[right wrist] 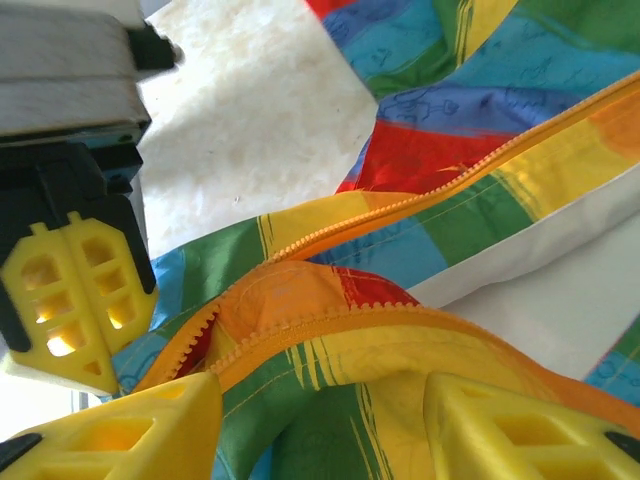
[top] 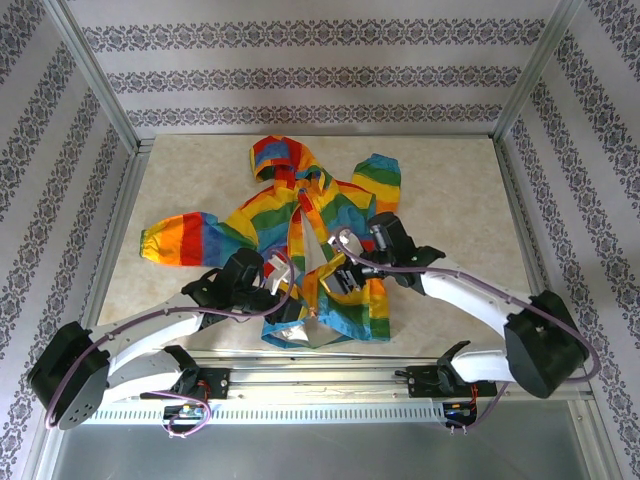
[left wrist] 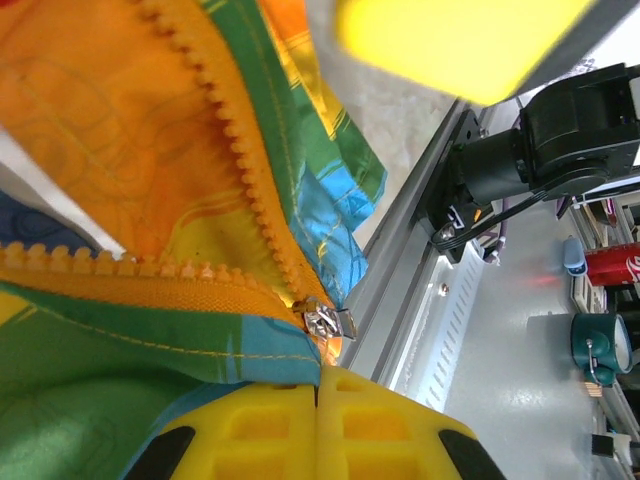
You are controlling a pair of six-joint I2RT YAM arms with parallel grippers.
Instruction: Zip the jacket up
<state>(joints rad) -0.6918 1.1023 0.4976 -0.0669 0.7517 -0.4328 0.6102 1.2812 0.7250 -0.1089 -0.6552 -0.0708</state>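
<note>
Your left arm and right arm reach from the near edge over the desk, where the jacket lies spread mid-desk, hood farthest from you, its lower front partly hidden under both wrists. Your right gripper is spread, with bunched fabric rising between its fingers. Your left gripper is pressed together at the hem, whether on cloth you cannot tell, just below the slider at the foot of the open orange zipper.
</note>
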